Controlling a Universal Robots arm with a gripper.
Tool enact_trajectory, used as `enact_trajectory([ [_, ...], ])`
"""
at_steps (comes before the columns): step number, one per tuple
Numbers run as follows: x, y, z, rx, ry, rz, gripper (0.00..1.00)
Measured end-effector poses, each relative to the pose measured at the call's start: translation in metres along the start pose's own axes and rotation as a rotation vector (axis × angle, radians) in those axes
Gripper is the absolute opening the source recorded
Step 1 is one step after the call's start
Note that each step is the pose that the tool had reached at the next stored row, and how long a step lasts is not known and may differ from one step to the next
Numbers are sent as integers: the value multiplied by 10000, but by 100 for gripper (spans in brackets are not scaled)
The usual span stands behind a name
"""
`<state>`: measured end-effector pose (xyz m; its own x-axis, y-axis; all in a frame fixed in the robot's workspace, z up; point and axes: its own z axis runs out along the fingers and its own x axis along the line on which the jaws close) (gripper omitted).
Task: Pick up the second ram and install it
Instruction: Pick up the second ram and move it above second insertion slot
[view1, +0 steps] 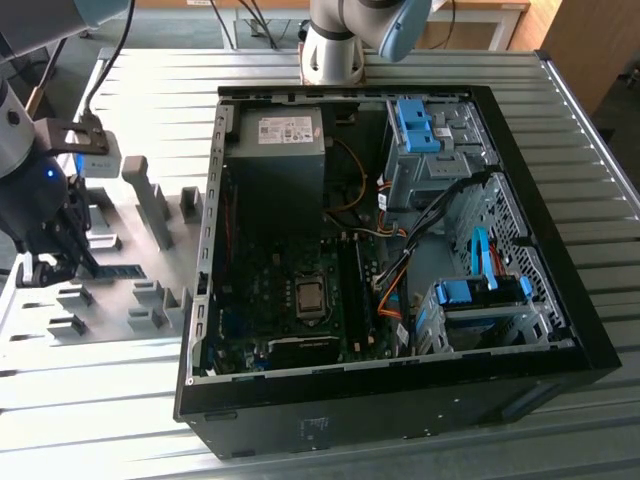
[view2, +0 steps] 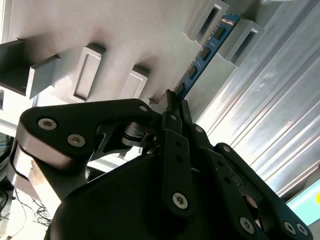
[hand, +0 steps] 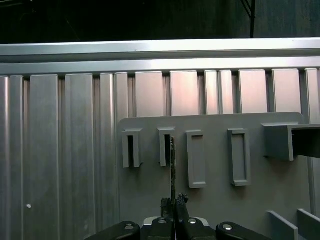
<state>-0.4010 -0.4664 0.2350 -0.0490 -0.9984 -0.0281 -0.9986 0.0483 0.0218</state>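
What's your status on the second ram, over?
Claw shut on one end of the second ram. Far end lies between the gray holder's slot blocks, outside the open computer case. Nothing seen in the way.

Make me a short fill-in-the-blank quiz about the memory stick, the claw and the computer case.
1. The claw grips the second ram, whose board is ___.
2. In the exterior view, the grey fixture lies to the ___ of the computer case.
3. The case's side is ___, showing the motherboard.
Answers: blue; left; open.
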Motion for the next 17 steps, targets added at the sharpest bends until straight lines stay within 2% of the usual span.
enact_trajectory([
  [17,-2,1,-62,3,-2,71,14],
])
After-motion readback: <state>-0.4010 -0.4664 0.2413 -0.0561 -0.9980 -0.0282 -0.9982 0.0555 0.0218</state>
